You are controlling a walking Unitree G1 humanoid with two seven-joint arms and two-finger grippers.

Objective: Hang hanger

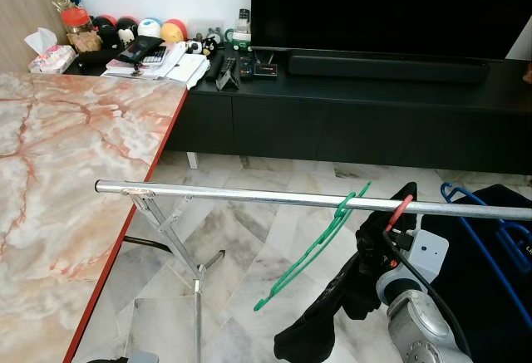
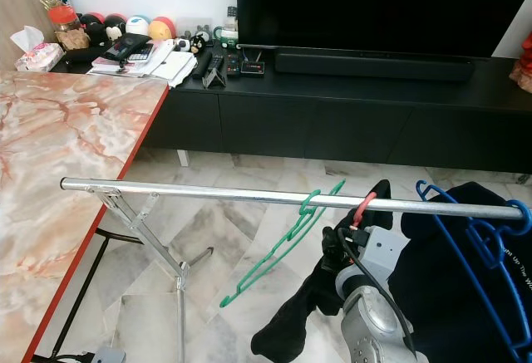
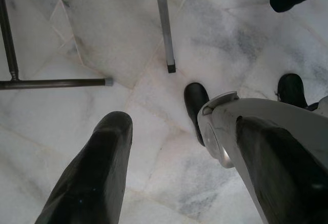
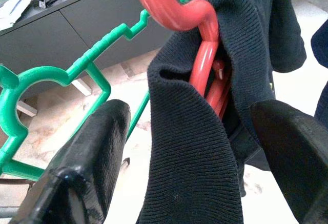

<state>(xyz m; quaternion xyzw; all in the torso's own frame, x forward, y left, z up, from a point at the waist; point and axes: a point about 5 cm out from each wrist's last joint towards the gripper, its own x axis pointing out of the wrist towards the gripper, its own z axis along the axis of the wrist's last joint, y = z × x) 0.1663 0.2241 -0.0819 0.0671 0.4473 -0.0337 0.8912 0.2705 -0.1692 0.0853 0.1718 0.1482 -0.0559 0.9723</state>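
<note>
**Right wrist view: red hanger sitting on the rail**

Right gripper [image 4: 187, 157] is hovering with fingers spread around the black garment [image 4: 205, 131] on the red hanger [image 4: 177, 6], which is hooking over the metal rail [image 2: 249, 196] beside a green hanger [image 2: 287, 242]. Left gripper [image 3: 184, 172] is hanging spread over the floor.

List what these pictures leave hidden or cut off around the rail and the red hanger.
- Red hanger: its body is wrapped in the black garment in the right wrist view; just the hook shows.
- Blue hanger: cut off by the right edge in the eye views.
- Metal rail: its right end runs off the left eye view.
- Right gripper: the garment hides whether its fingers touch the hanger.
</note>
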